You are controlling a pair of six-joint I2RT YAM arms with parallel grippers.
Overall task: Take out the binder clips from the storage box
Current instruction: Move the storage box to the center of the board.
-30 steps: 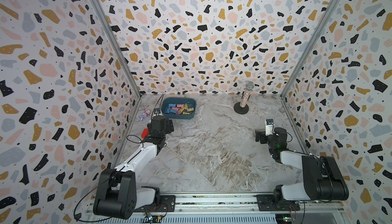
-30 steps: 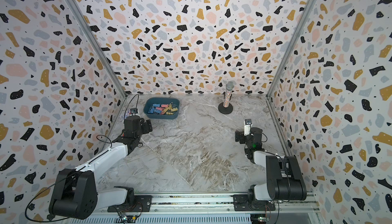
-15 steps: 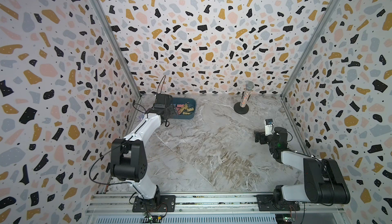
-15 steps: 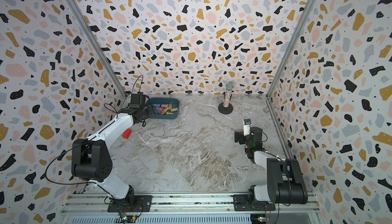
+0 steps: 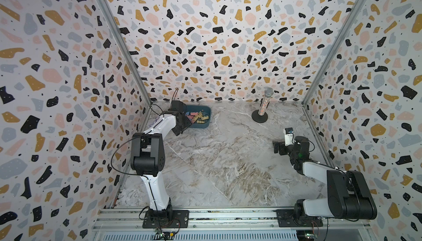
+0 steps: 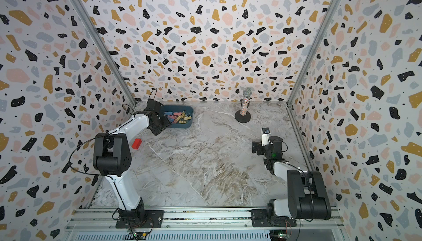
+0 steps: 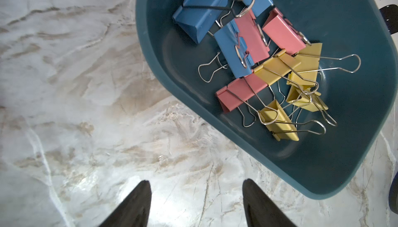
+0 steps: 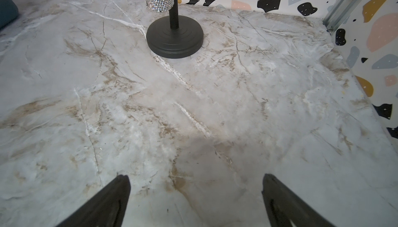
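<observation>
Pastel binder clips (image 7: 267,64) heaped in the dark teal rounded plastic storage box (image 7: 323,172)
Blue, pink and yellow clips tangle, silver wire handles crossing. The left gripper (image 7: 196,202) hangs just outside the box's rim over bare marble tabletop (image 7: 86,107), jaws apart, empty; the right gripper (image 8: 196,193), well away from the box, gapes wide, empty.
</observation>
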